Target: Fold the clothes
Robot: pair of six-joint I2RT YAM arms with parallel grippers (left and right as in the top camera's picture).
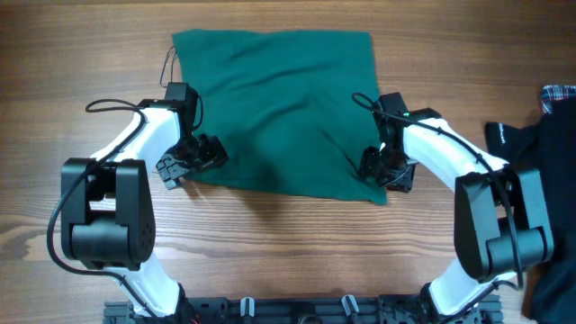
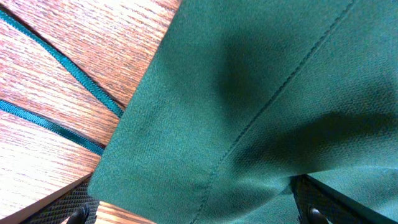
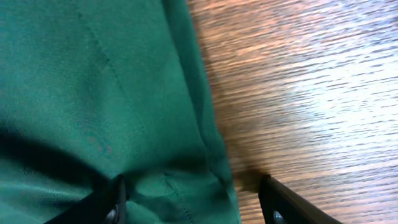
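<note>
The dark green garment (image 1: 279, 108) lies spread out flat on the wooden table. Its thin cord loops (image 1: 168, 65) stick out at the far left edge and also show in the left wrist view (image 2: 62, 74). My left gripper (image 1: 191, 160) is at the garment's near left corner, jaws open, with the green cloth (image 2: 249, 93) lying between the fingers (image 2: 196, 211). My right gripper (image 1: 387, 171) is at the near right corner, jaws open, astride the cloth's hemmed edge (image 3: 186, 93), one finger over the cloth and one over bare wood (image 3: 193, 208).
A black garment with small white print (image 1: 540, 162) lies at the right table edge, close to my right arm. A bit of blue-red plaid cloth (image 1: 558, 94) lies behind it. Bare wood table (image 1: 288, 243) runs along the front.
</note>
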